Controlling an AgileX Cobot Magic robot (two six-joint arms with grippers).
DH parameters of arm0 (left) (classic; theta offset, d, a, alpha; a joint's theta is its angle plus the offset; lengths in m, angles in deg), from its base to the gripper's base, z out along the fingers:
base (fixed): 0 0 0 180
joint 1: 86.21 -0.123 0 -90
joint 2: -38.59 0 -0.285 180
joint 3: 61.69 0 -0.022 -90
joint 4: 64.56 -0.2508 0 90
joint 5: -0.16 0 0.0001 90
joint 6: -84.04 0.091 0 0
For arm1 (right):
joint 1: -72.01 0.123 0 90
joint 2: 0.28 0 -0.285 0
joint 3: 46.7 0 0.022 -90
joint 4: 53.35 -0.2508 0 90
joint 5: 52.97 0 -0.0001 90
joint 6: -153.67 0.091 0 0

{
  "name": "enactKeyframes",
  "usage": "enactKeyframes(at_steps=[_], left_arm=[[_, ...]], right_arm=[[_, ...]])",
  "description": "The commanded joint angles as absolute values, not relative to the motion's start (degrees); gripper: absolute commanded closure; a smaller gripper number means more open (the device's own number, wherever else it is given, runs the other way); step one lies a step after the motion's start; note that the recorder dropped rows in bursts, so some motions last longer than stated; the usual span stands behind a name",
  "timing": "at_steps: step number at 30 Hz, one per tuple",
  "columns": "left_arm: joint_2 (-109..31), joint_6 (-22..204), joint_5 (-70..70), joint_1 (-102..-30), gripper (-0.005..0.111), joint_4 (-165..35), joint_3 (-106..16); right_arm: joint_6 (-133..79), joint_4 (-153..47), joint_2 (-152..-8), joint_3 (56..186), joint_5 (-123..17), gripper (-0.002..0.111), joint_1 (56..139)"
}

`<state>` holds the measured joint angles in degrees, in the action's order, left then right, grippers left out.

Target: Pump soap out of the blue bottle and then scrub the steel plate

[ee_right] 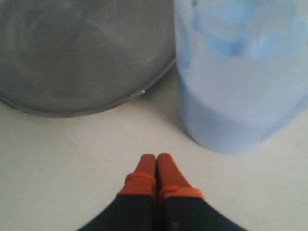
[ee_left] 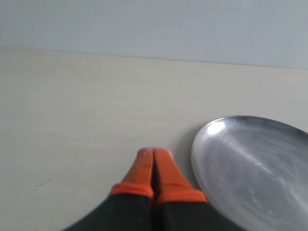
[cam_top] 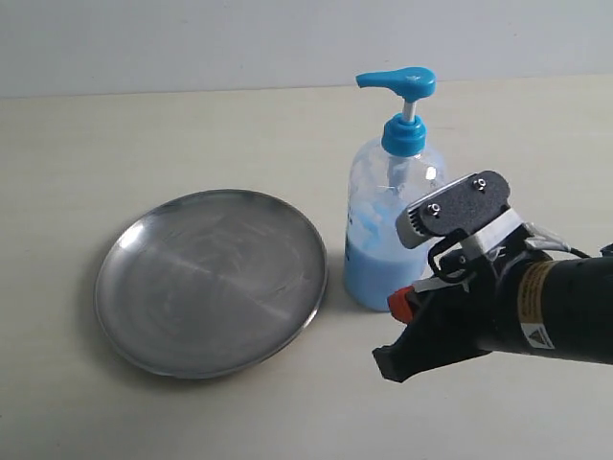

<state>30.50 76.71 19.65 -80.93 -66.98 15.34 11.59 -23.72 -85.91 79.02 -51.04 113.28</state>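
Note:
The steel plate (cam_top: pixel 211 278) lies flat left of centre, with no soap puddle showing on it. Just right of it stands the blue bottle (cam_top: pixel 393 220), pump head up, with pale blue soap (cam_top: pixel 378 273) filling its lower part. My right gripper (cam_top: pixel 400 303) hovers low in front of the bottle's base, its orange fingertips shut on nothing. The right wrist view has that gripper (ee_right: pixel 156 161) short of the bottle (ee_right: pixel 240 72) and the plate (ee_right: pixel 82 53). My left gripper (ee_left: pixel 154 156) is shut and empty, held high above the table; it is out of the exterior view.
A pale beige tabletop (cam_top: pixel 144 134) carries everything, with a light wall (cam_top: pixel 192 38) behind its far edge. My right arm's dark body (cam_top: pixel 536 307) fills the lower right corner of the exterior view.

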Motion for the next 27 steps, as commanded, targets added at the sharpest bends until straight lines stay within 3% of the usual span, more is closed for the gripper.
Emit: enactKeyframes(at_steps=[1, 6, 12, 27], left_arm=[[30.8, 76.8, 19.2, -81.2, 0.107, -66.7, 15.5], [30.8, 76.8, 19.2, -81.2, 0.107, -66.7, 15.5], [30.8, 76.8, 19.2, -81.2, 0.107, -66.7, 15.5], [30.8, 76.8, 19.2, -81.2, 0.107, -66.7, 15.5]], right_arm=[[1.1, -32.0, -86.1, 78.7, -44.4, 0.108, 113.4], [-32.4, -70.4, -86.1, 73.9, -32.0, 0.108, 113.4], [-33.8, -71.3, -86.1, 68.3, -20.4, 0.108, 113.4], [-34.1, -71.3, -86.1, 67.3, -17.9, 0.108, 113.4]])
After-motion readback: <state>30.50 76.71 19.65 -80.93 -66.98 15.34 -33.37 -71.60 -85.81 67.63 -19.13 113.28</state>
